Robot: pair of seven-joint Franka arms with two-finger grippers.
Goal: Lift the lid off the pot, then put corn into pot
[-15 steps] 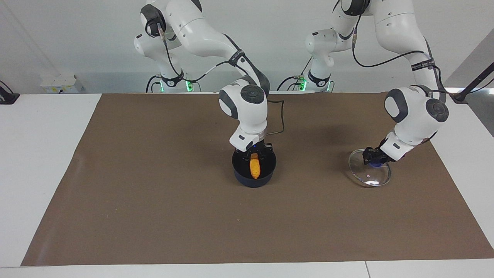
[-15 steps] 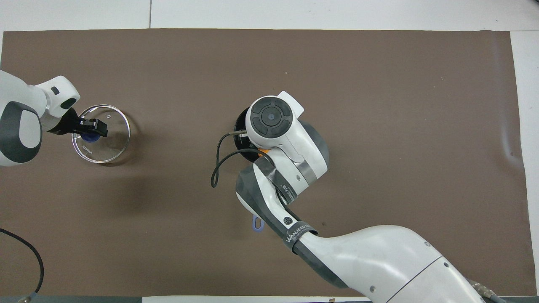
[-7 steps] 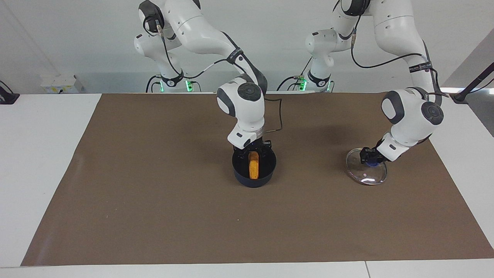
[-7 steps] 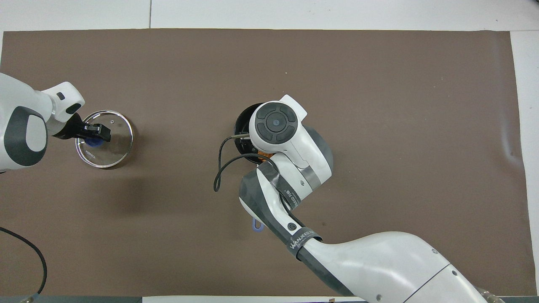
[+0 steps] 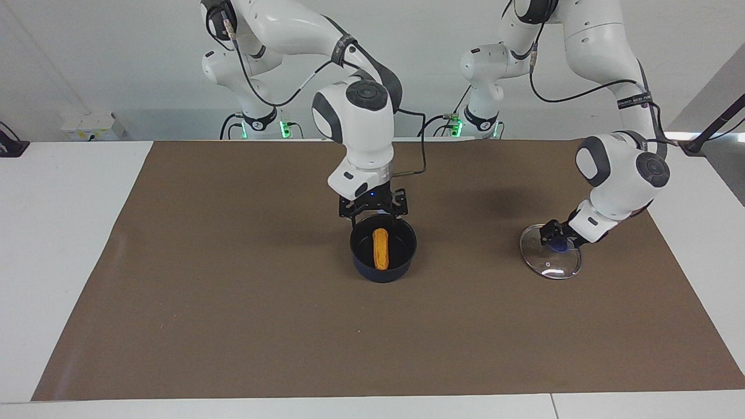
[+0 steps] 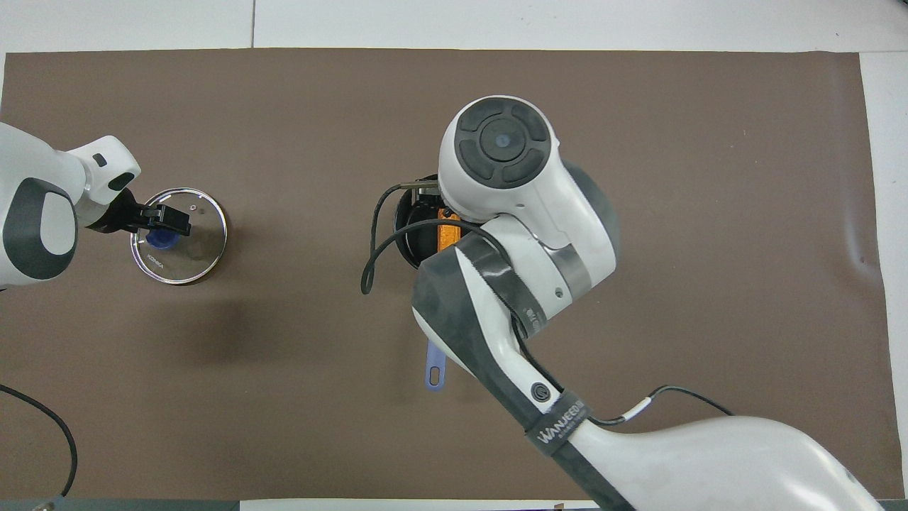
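The dark navy pot (image 5: 381,273) stands mid-table on the brown mat. The orange-yellow corn (image 5: 380,248) lies inside it. My right gripper (image 5: 375,216) hangs open and empty just above the pot's rim on the robots' side. In the overhead view my right arm covers most of the pot (image 6: 406,241), leaving a strip of corn (image 6: 445,234) and the handle's end (image 6: 435,369). The glass lid (image 5: 550,262) is down at the mat toward the left arm's end. My left gripper (image 5: 556,238) is open at its blue-purple knob (image 6: 162,240).
The brown mat (image 5: 233,326) covers most of the white table. A black cable (image 6: 369,262) loops from my right wrist over the mat beside the pot. Another cable (image 6: 42,426) lies by the mat's corner at the left arm's end.
My right gripper let go of the corn, which now lies in the pot, and rose clear of it. My left gripper opened to let go of the lid on the mat.
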